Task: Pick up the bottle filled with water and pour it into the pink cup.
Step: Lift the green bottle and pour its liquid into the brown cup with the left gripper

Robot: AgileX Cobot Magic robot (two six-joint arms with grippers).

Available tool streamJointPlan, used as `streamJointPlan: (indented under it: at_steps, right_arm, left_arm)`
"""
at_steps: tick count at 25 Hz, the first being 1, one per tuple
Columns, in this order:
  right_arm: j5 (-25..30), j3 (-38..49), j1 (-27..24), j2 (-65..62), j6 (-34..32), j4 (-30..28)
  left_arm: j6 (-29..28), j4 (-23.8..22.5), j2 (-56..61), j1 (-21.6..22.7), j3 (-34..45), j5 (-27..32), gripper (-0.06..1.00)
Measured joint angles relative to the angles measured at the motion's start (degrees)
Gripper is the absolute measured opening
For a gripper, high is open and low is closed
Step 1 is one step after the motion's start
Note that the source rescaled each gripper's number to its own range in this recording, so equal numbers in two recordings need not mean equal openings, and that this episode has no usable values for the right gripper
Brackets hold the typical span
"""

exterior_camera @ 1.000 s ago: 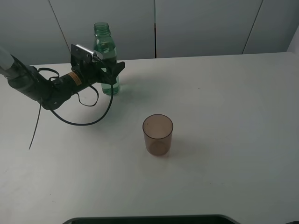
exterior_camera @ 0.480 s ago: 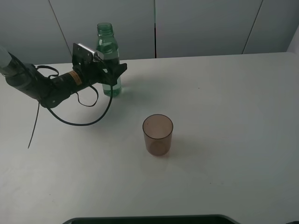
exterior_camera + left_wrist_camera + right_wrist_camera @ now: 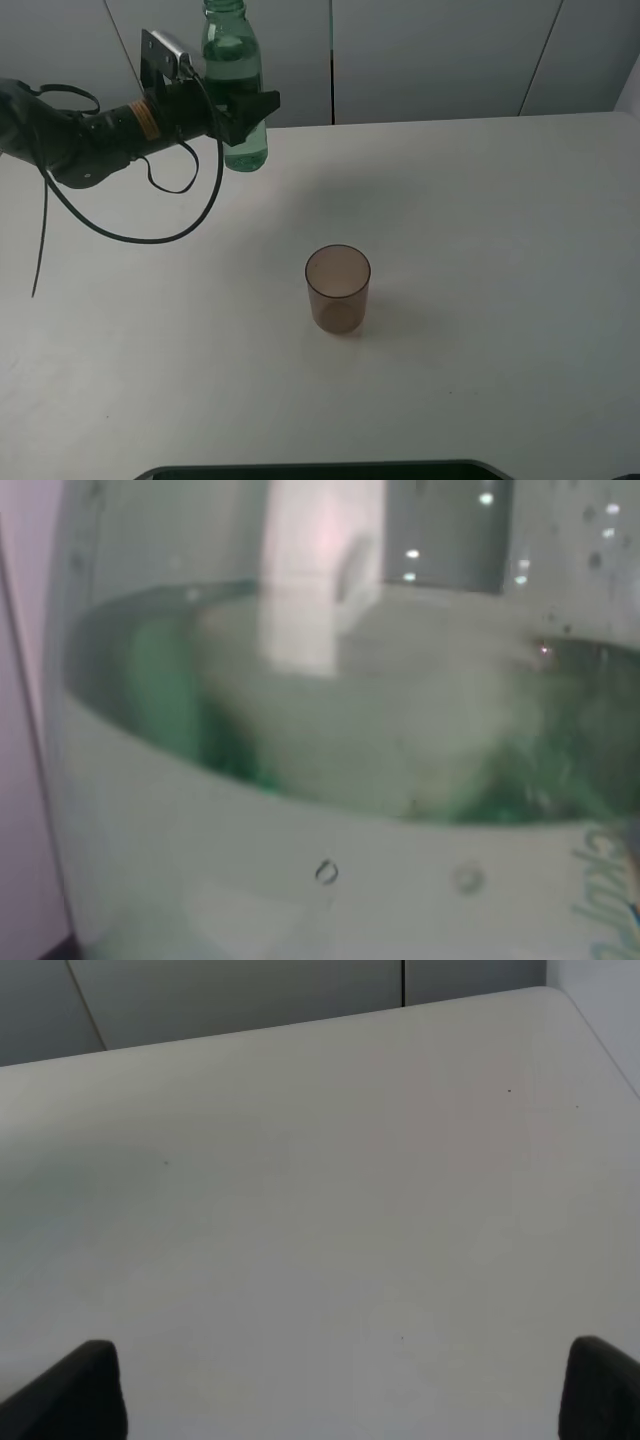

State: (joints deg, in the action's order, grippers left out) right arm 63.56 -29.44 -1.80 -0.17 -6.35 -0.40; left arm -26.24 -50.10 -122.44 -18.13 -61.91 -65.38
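Observation:
The green-tinted bottle point(image 3: 236, 80) with clear water stands upright in my left gripper point(image 3: 246, 112), which is shut on its lower body and holds it above the back left of the white table point(image 3: 480, 250). In the left wrist view the bottle point(image 3: 320, 860) fills the frame and its water line shows. The pink cup point(image 3: 338, 288) stands upright and empty on the table, in front of and to the right of the bottle. My right gripper point(image 3: 340, 1400) is open and empty over bare table; it does not show in the exterior high view.
A black cable point(image 3: 130, 235) loops down from the left arm above the table. A dark edge point(image 3: 320, 468) runs along the table's front. Grey wall panels point(image 3: 430, 50) stand behind the table's far edge.
My left gripper has lifted the bottle off the table and moved it slightly right. The cup has not moved.

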Motion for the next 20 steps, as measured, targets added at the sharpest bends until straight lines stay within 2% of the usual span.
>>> streamJointPlan:
  at_steps: [8,14,20]
  right_arm:
    - [0.0,0.0,0.0,0.0,0.0,0.0]
    - [0.0,0.0,0.0,0.0,0.0,0.0]
    - [0.0,0.0,0.0,0.0,0.0,0.0]
  left_arm:
    - [-3.36,-11.02,2.77,-0.13,0.0,-0.36,0.01]
    - [-3.03,-13.09,2.77,-0.13,0.0,-0.26,0.01]
    - [7.4,-12.04,2.77,-0.13,0.0,0.76,0.01]
